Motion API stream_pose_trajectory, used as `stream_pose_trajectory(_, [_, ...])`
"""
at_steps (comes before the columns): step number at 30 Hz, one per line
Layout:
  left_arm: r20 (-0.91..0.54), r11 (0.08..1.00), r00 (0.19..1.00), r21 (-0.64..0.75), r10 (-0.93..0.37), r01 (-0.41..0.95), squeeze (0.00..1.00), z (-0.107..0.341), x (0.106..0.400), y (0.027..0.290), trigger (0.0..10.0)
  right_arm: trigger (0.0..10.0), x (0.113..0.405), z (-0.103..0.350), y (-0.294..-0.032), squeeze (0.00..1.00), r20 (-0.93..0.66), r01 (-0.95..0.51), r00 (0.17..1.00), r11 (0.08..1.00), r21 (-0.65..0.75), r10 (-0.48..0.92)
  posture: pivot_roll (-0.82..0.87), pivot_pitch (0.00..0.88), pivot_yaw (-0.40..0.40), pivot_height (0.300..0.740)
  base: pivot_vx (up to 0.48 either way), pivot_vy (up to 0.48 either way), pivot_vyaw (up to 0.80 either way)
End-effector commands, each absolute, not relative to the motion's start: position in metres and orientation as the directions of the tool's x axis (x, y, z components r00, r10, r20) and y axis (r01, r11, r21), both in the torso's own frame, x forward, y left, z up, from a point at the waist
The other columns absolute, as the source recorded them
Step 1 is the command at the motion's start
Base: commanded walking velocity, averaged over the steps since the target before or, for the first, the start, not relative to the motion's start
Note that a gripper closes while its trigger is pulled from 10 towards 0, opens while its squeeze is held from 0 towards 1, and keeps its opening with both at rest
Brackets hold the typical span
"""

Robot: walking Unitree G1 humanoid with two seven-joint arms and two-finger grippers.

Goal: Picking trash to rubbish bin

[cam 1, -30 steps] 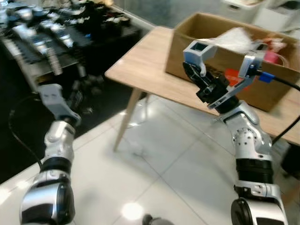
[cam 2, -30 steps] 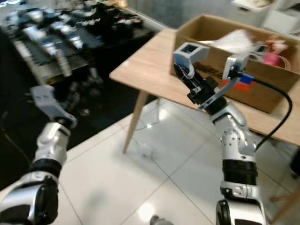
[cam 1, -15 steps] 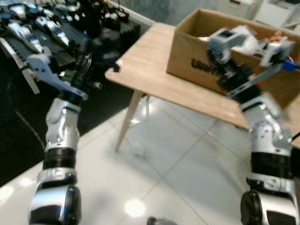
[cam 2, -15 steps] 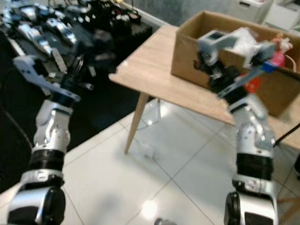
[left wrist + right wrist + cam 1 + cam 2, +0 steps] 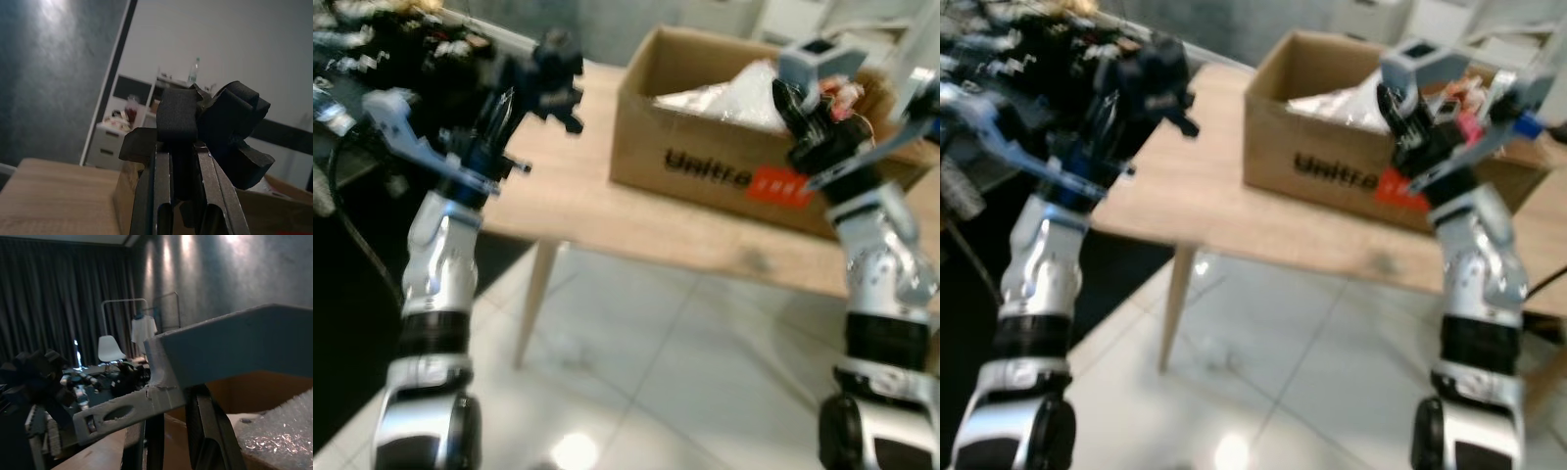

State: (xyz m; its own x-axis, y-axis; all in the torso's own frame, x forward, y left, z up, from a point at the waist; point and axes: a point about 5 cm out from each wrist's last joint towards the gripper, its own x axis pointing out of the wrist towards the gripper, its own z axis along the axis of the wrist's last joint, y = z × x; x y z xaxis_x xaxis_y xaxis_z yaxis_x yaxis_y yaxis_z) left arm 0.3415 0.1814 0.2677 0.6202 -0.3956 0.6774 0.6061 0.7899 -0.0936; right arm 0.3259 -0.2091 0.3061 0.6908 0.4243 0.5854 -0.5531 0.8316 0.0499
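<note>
My left gripper (image 5: 178,161) pinches a crumpled black foam scrap (image 5: 215,122), seemingly light and springy, above the tabletop's (image 5: 568,196) left edge.

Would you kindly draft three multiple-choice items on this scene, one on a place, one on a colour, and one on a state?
1. Where does the cardboard box stand?
A. on the white floor
B. on the wooden table
C. on a chair

2. What colour is the crumpled piece held in the left gripper?
A. black
B. white
C. red

3. What is the state of the box?
A. taped shut
B. open at the top, with things inside
C. lying flattened

Answers:
1. B, the box rests on the tabletop in both eye views.
2. A, the left wrist view shows a black crumpled piece clamped between the fingers.
3. B, the open top shows white plastic wrap inside, and the right gripper, shut on a light foam piece, is raised beside it.
</note>
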Motion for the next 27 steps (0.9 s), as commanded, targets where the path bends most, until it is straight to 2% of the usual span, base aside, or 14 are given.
stream_pose_trajectory(1, [0.677,0.779,0.609,-0.085,-0.413,0.622,0.00,0.269,0.341,0.178,10.0,10.0,0.322,0.311,-0.215,0.00,0.601,-0.536,0.687,0.843,0.041,0.407,-0.01,0.096,-0.001,0.740,0.368,0.000,-0.80])
stream_pose_trajectory(16, [0.699,0.725,0.551,-0.067,-0.456,0.685,0.00,0.281,0.334,0.158,10.0,10.0,0.319,0.321,-0.222,0.00,0.608,-0.482,0.700,0.876,0.017,0.373,-0.03,0.094,0.004,0.740,0.371,0.000,-0.80])
stream_pose_trajectory(25, [0.714,0.725,0.531,-0.048,-0.456,0.687,0.00,0.292,0.331,0.149,10.0,10.0,0.328,0.317,-0.229,0.00,0.532,-0.368,0.782,0.930,-0.024,0.323,-0.04,0.099,0.000,0.740,0.370,0.000,0.00])
stream_pose_trajectory(27, [0.717,0.733,0.532,-0.044,-0.451,0.679,0.00,0.295,0.330,0.146,10.0,10.0,0.334,0.311,-0.228,0.00,0.477,-0.325,0.822,0.944,-0.057,0.311,-0.04,0.099,0.000,0.740,0.360,0.000,0.00])
